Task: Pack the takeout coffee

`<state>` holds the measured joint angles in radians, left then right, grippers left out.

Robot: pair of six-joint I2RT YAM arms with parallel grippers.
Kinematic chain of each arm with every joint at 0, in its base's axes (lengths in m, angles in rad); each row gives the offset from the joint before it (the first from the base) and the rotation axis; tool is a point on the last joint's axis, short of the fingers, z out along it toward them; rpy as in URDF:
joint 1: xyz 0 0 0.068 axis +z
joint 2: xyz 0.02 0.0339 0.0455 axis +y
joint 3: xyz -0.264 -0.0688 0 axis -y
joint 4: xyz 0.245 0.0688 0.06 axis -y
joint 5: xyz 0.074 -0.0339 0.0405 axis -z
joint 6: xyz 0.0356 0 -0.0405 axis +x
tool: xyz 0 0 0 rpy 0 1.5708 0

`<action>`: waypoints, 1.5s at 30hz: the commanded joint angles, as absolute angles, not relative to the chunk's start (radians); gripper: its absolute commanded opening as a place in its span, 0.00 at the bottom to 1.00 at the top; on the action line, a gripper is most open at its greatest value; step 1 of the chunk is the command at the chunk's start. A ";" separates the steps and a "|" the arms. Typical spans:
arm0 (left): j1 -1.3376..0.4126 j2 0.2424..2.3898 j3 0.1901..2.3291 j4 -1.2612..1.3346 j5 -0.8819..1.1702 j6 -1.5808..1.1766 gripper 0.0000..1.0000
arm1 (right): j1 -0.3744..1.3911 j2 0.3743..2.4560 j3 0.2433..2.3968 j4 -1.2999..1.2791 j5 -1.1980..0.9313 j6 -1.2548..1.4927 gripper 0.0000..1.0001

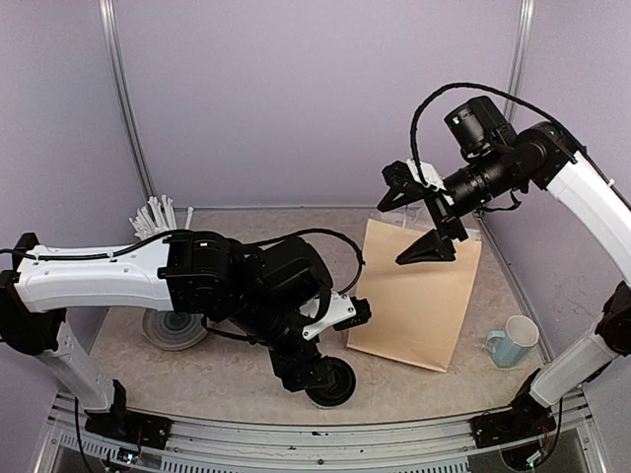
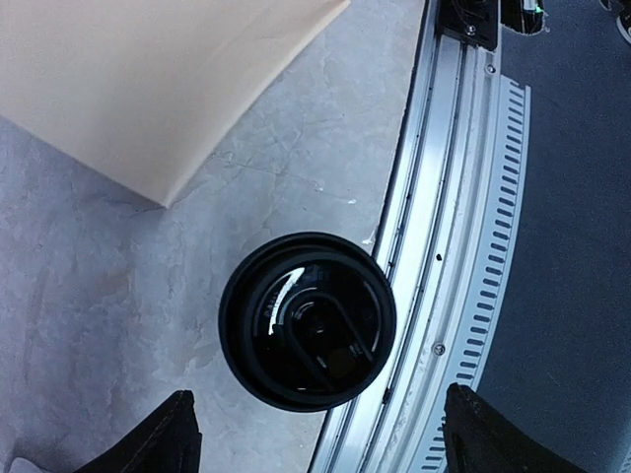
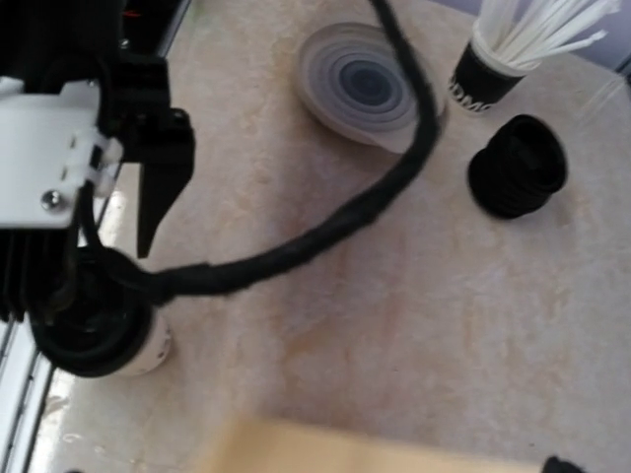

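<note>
The left gripper is seen spread wide, with a lidded coffee cup directly beneath it, ungrasped; the right gripper is released above the paper bag

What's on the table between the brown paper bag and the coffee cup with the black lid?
Nothing. In the left wrist view, only bare table separates the paper bag from the lidded coffee cup.

Lidded cup — rail just beside

The lidded cup stands front-left of the bag, the mug to the bag's right.
</note>
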<state>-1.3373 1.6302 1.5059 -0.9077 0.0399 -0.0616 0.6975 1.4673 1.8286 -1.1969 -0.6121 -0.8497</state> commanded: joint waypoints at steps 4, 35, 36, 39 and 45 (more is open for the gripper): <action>-1.343 1.604 1.469 -0.799 0.069 -0.060 0.83 | 0.693 1.443 1.754 -1.090 -0.591 -0.800 0.99; -1.305 1.671 1.464 -0.878 -0.016 -0.071 0.79 | 0.747 1.351 1.460 -1.337 -0.732 -0.881 0.90; -1.305 1.669 1.465 -0.880 -0.024 -0.071 0.80 | 0.747 1.347 1.441 -1.333 -0.720 -0.877 0.90; -1.299 1.660 1.467 -0.881 -0.038 -0.077 0.80 | 0.747 1.337 1.392 -1.293 -0.652 -0.843 0.86; -1.292 1.653 1.450 -0.875 -0.045 -0.089 0.80 | 0.747 1.313 1.341 -1.250 -0.604 -0.815 0.75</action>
